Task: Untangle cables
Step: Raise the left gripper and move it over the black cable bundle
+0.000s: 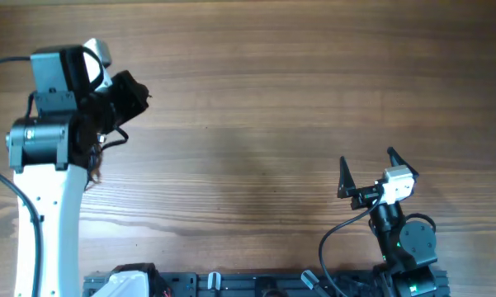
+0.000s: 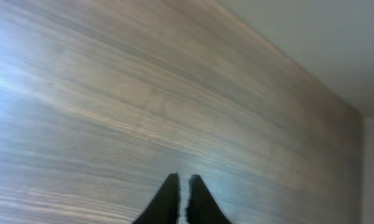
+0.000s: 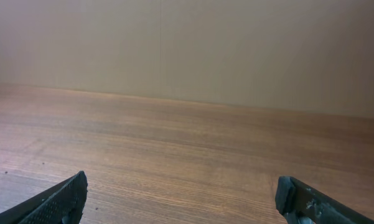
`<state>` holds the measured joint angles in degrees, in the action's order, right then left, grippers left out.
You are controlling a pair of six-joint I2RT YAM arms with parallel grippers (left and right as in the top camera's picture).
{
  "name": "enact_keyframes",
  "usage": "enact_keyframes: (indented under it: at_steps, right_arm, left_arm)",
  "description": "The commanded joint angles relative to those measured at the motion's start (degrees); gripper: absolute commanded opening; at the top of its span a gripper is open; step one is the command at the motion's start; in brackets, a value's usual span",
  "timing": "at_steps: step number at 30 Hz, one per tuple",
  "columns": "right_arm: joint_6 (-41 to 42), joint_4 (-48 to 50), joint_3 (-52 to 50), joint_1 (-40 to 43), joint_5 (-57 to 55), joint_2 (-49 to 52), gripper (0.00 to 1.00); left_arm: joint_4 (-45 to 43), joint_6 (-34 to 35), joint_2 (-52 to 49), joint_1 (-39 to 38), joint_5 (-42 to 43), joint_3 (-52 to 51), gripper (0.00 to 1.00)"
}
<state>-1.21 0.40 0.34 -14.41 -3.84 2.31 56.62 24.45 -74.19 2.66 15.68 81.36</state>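
Note:
No cable shows plainly on the table in any view. In the overhead view a thin black strand (image 1: pixel 114 138) loops out beside the left arm, with a dark tuft below it; I cannot tell whether these are task cables or arm wiring. My left gripper (image 1: pixel 143 95) is at the far left of the table. In the left wrist view its fingers (image 2: pixel 182 182) are shut with only a sliver of gap, and nothing shows between them. My right gripper (image 1: pixel 367 158) is wide open and empty near the front right, and its wrist view (image 3: pixel 180 186) shows bare wood between the fingers.
The wooden table (image 1: pixel 256 107) fills the overhead view. The arm bases and a dark rail (image 1: pixel 256 285) line the front edge. A plain wall (image 3: pixel 187 50) stands beyond the table's far edge in the right wrist view.

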Motion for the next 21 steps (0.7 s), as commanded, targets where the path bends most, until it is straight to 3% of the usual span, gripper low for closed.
enact_keyframes:
  at_steps: [1,4,21]
  right_arm:
    - [-0.2,0.2,0.0,0.2,0.9,0.0,1.0]
    - [-0.1,0.2,0.0,0.2,0.9,0.0,1.0]
    - [-0.1,0.2,0.0,0.2,0.9,0.0,1.0]
  left_arm:
    - [3.6,-0.3,-2.3,0.2,-3.6,0.9,0.49]
    - [6.2,-0.3,-4.3,0.2,-3.6,0.9,1.0]
    - [7.5,-0.2,-11.1,0.2,-3.6,-0.2,1.0]
